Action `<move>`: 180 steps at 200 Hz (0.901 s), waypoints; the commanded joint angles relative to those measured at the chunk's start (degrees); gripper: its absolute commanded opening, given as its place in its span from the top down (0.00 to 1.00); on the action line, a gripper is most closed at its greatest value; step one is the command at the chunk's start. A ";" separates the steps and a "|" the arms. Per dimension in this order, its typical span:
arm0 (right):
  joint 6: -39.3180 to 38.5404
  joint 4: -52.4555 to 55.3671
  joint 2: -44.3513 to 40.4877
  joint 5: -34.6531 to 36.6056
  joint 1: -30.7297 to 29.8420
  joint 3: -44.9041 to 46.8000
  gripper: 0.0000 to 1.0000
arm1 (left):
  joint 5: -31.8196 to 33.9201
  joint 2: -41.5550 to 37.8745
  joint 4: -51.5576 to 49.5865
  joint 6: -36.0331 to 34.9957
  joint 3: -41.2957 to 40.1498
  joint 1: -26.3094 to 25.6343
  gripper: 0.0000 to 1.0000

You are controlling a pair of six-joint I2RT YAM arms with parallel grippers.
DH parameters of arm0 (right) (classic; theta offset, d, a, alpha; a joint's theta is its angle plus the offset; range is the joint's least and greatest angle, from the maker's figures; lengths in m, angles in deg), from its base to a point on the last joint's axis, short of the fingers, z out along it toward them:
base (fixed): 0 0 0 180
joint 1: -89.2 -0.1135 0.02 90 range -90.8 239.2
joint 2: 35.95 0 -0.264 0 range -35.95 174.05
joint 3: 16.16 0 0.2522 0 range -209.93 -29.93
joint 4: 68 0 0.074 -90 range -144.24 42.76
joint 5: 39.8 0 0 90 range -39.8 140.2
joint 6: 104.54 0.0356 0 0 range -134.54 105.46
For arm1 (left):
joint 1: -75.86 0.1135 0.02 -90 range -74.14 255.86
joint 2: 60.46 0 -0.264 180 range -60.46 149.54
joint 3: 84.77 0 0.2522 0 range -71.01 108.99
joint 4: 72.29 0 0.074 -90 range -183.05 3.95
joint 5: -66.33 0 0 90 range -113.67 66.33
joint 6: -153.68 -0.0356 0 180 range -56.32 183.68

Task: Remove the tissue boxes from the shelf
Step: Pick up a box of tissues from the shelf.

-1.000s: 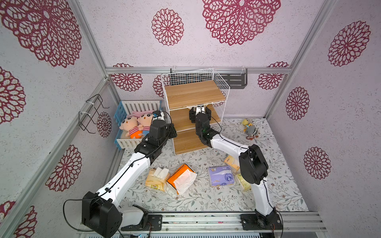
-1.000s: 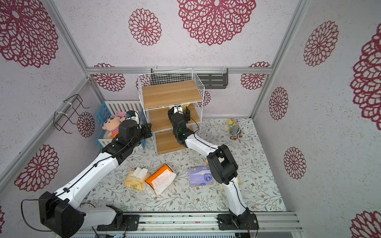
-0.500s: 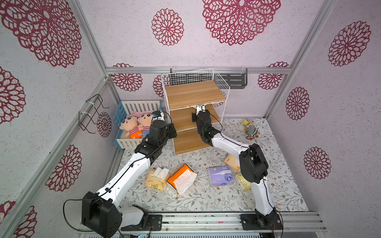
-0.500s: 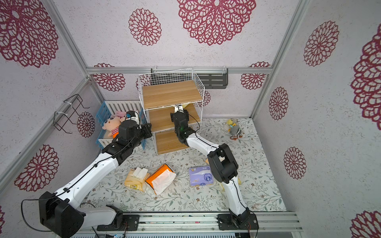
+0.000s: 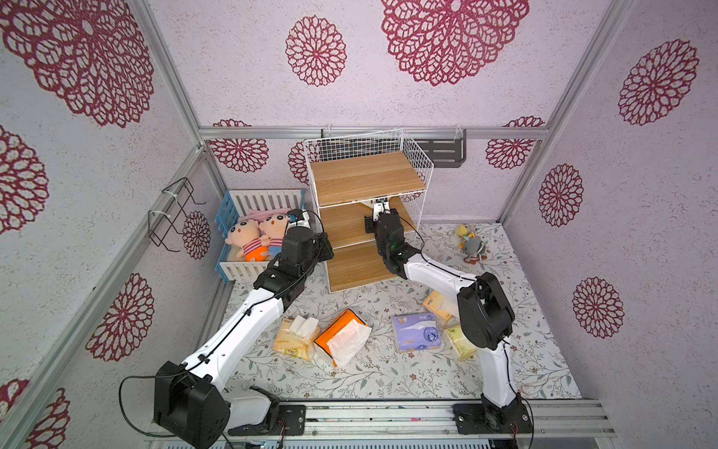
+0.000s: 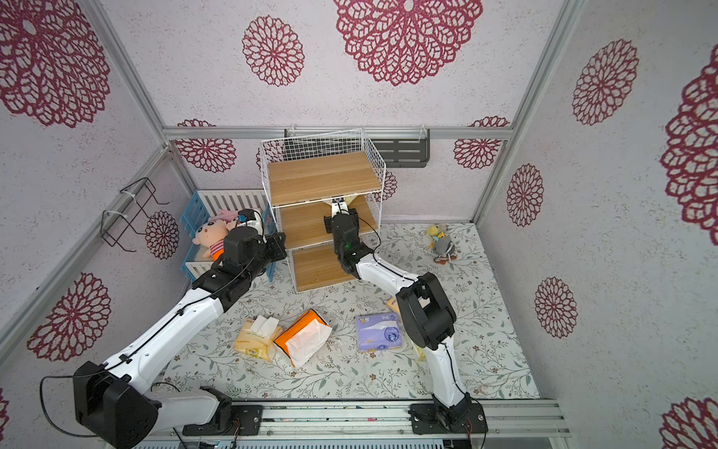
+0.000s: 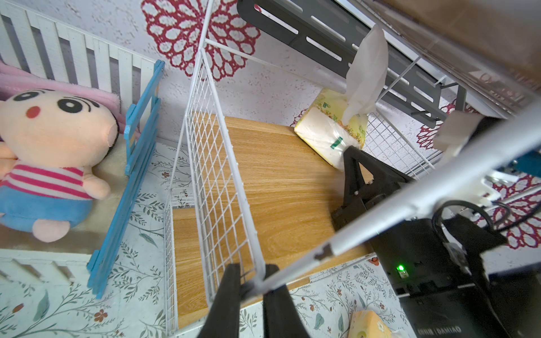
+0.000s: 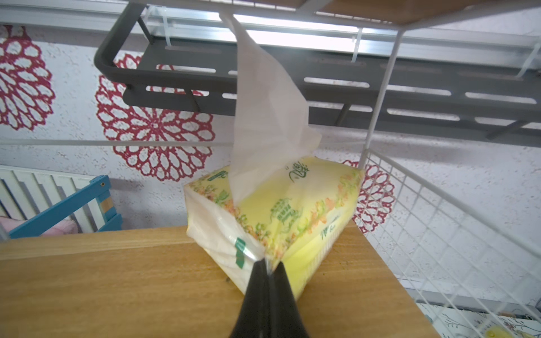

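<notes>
Up top, both top views have the tall white wire-grid shelf with light wooden boards (image 5: 365, 177) standing at the back of the floral-print bench (image 5: 388, 373). Five soft tissue packs already lie on the bench in front of it: a pale yellow-orange pack with white tissue poking out (image 5: 293, 340), a bright orange pack (image 5: 340, 338), a purple pack (image 5: 416, 332), a second pale orange pack (image 5: 437, 307), and a greenish-yellow pack (image 5: 460, 342) half hidden by the right arm (image 5: 435, 272). So the job looks nearly done to me.

Left wrist cam next: the left pincer (image 7: 251, 288) is nipped narrow onto the shelf's front corner wire. My guess is it's steadying that light rack so it won't slide or tip when the other arm tugs. One light yellow-green tissue pack (image 7: 330, 137) sits at the back of the middle board, close to the side grid, white tissue sticking up.

Right wrist cam: the right pincer (image 8: 268, 269) is closed tight on the near corner of that pack's plastic wrap, with just thin film pinched. The pack rests on the board, not lifted yet. A skinny grip like that could slip or tear, imo.
</notes>
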 commanded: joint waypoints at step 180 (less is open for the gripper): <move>9.26 3.91 -19.08 -8.31 -11.23 22.96 1.00 | -8.20 7.80 -2.91 8.18 6.94 -4.19 0.95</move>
